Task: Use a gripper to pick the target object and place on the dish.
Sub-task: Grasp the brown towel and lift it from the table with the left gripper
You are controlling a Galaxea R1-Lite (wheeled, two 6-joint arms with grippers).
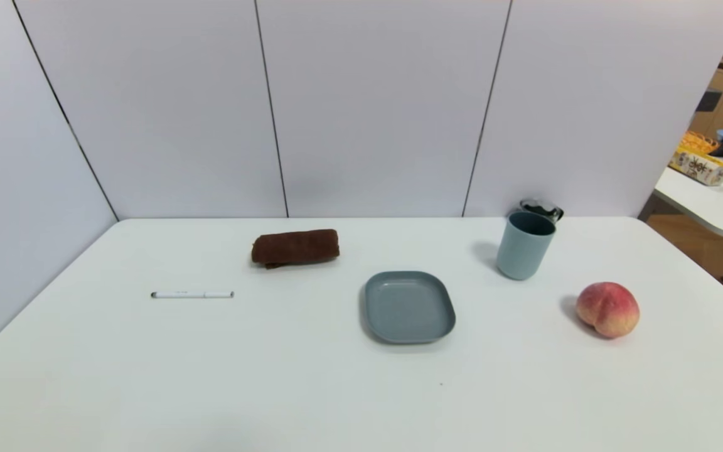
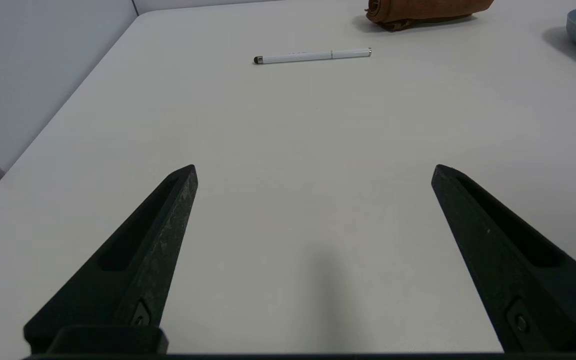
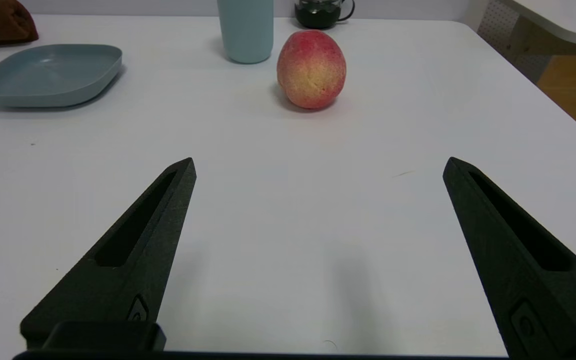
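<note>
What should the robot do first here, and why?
Probably reach the left claw forward toward the towel: it is open and empty, the towel lies on its side of the table, and the dish is still bare.

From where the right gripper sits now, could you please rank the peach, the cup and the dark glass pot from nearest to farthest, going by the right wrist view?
1. Peach: nearest, straight ahead of the right gripper, whose jaws stand open.
2. Cup: behind the peach, toward the dish.
3. Dark glass pot: farthest, at the table's back edge.
</note>
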